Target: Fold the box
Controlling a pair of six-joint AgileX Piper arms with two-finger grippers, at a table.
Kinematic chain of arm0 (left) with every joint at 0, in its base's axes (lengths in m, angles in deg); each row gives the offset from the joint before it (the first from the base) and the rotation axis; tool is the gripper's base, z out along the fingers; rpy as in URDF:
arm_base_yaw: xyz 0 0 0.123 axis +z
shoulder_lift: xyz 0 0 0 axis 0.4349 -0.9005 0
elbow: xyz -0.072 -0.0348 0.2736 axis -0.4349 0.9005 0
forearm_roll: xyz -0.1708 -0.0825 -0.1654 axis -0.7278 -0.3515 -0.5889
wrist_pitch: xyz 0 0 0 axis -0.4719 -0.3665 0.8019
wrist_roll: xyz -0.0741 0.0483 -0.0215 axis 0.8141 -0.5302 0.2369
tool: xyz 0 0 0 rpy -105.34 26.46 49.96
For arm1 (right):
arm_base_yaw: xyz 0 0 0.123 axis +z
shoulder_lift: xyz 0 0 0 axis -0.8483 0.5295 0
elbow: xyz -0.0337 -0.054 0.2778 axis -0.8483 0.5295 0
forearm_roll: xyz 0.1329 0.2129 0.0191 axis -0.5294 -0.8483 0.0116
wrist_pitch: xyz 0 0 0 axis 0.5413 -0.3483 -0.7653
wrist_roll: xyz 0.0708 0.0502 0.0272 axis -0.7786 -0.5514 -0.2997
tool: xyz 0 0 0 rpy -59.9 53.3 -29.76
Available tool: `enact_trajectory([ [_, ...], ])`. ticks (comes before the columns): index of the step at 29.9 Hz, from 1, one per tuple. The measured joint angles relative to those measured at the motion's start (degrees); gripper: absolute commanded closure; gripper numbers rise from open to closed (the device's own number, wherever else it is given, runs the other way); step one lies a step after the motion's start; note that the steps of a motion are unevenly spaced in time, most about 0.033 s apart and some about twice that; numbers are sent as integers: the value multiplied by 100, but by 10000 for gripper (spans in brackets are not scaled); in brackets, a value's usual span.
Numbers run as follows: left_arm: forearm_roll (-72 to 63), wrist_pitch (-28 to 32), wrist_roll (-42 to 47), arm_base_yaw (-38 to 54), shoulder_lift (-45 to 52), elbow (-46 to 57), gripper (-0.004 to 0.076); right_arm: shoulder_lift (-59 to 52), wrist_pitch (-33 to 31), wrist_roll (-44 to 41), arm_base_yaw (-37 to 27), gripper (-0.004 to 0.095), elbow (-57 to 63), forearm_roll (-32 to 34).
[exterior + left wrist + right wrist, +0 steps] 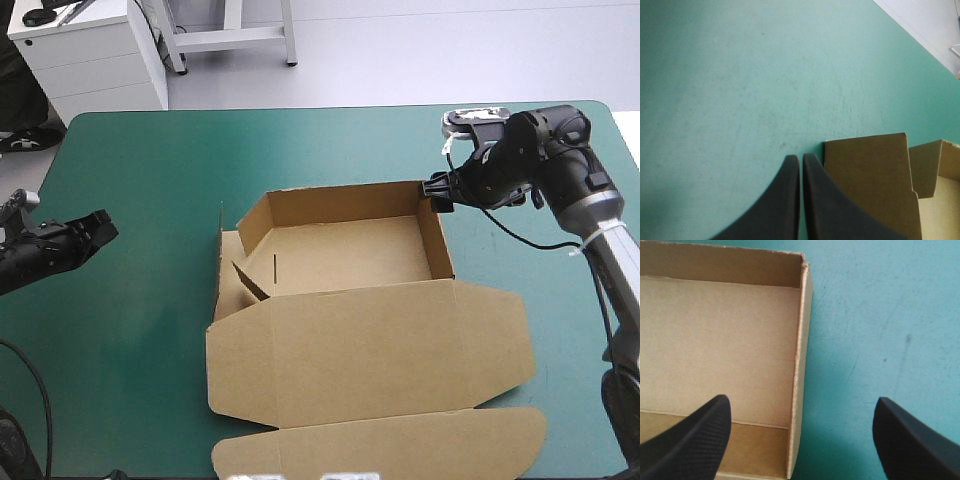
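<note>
**Side walls: the left one needs doing**

The box (350, 250) sits on the cover (140, 170). It is a tray with its lid (380, 340) lying flat on the near side. My right gripper (437, 192) is wide open at the box's far right corner. One finger is over the tray and one is outside, with the right wall (799, 365) between them. It holds nothing. My left gripper (100, 225) is pressed shut and empty, well off the box's left side.

I think I am on the side walls. The left wall (228, 265) looks loose and leans out. Next I should bring the left gripper over and push that wall up, gently, so the box does not slide.
</note>
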Motion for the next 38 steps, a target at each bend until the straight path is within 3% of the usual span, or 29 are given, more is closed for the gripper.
enact_trajectory([
  [13,18,121,0,0,0,0,718,1199,54,8,5,184,330,-273],
  [27,18,200,0,0,0,0,718,1705,97,74,5,195,330,-447],
  [29,18,208,0,0,0,0,718,1710,112,74,5,266,330,-447],
  [31,18,221,0,0,0,0,718,1712,119,68,5,399,330,-447],
  [33,18,227,0,0,0,0,718,1717,119,68,5,600,330,-447],
  [35,18,227,0,0,0,0,718,1717,119,68,5,874,330,-447],
  [36,18,227,0,0,0,0,719,1717,119,68,5,918,330,-447],
  [38,18,227,0,0,0,0,719,1717,119,54,5,906,324,-447],
])
